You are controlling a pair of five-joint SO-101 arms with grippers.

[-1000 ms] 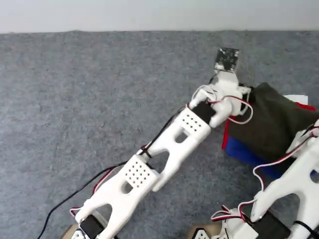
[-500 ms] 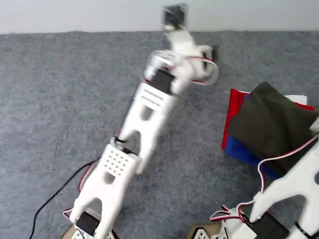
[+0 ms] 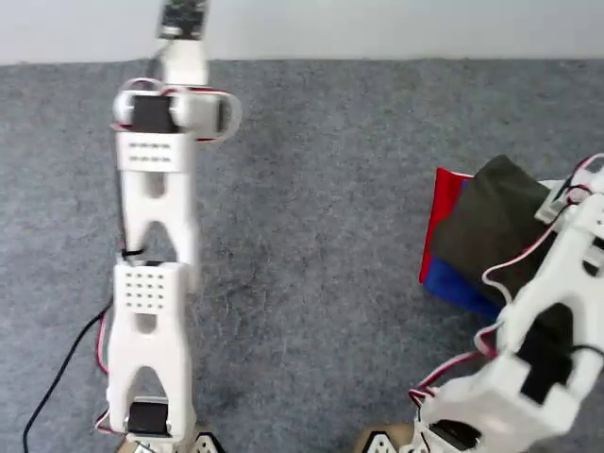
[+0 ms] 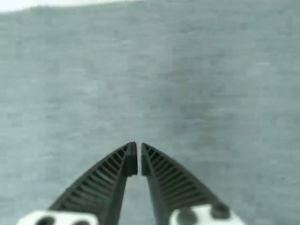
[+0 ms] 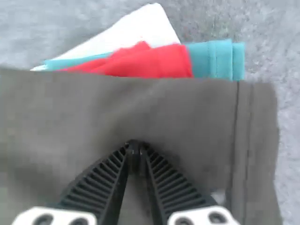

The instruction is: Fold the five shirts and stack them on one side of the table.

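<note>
The folded shirt stack (image 3: 451, 269) lies at the counter's (image 3: 321, 236) three o'clock, dark olive shirt (image 5: 140, 108) topmost. Right pincer (image 5: 135, 150) is closed just over it. Left pincer (image 4: 134, 157), closed and empty, hovers near eleven o'clock.

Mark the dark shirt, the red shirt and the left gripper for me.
dark shirt (image 3: 491, 231): high view, middle of its top face.
red shirt (image 5: 154, 61): right wrist view, middle of the visible strip.
left gripper (image 4: 138, 152): left wrist view, between the tips of its jaws.
</note>
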